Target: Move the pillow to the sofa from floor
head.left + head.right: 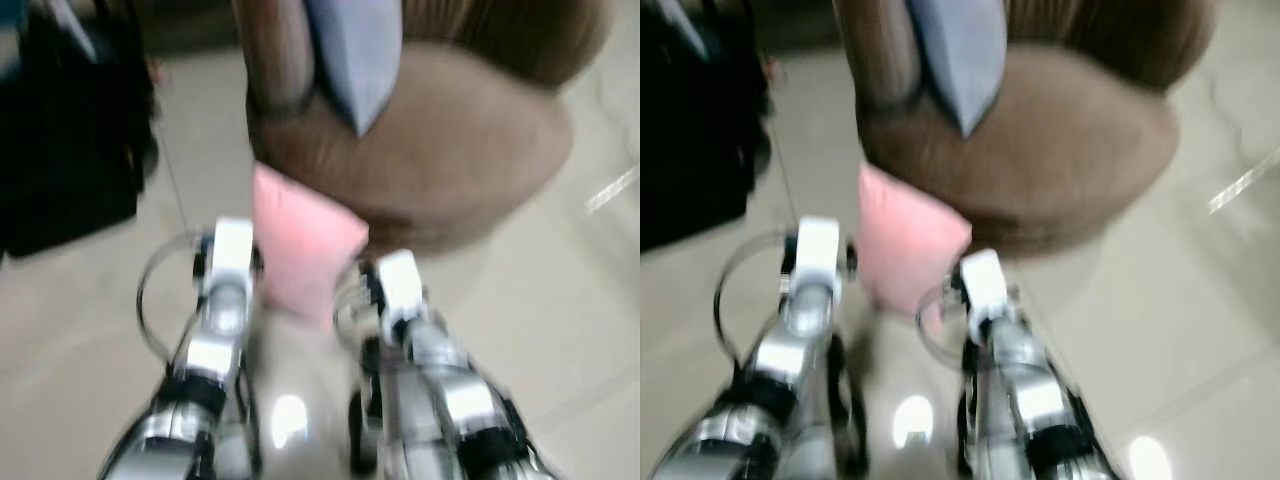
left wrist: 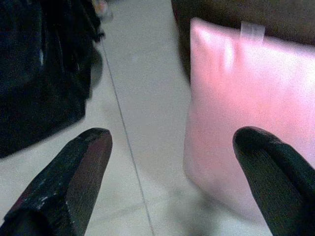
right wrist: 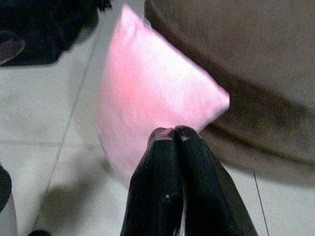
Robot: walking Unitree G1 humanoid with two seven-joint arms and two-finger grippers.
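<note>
A: Where was the pink pillow?

B: It stood on edge on the pale tiled floor, leaning against the front of the brown sofa. It sat just ahead of both claws, between the two of them, a little nearer the right one.

A: And the left claw?

B: It hung above the floor with its two black fingers spread wide. The pillow lay just ahead of it, towards its inner finger, and nothing was held between the fingers. Off to that claw's outer side was a dark, black bulk on the floor; it was too blurred to name.

A: The right claw?

B: Its fingers were pressed together, tip to tip. The tips lay right at the pillow's lower edge, near its corner by the sofa. Whether they pinched any fabric or only touched it, I could not tell.

A: Anything on the sofa itself?

B: A grey-blue cushion rested on the seat against the back, well beyond both claws and higher than the pink pillow. The head views were blurred, so finer detail was lost.
</note>
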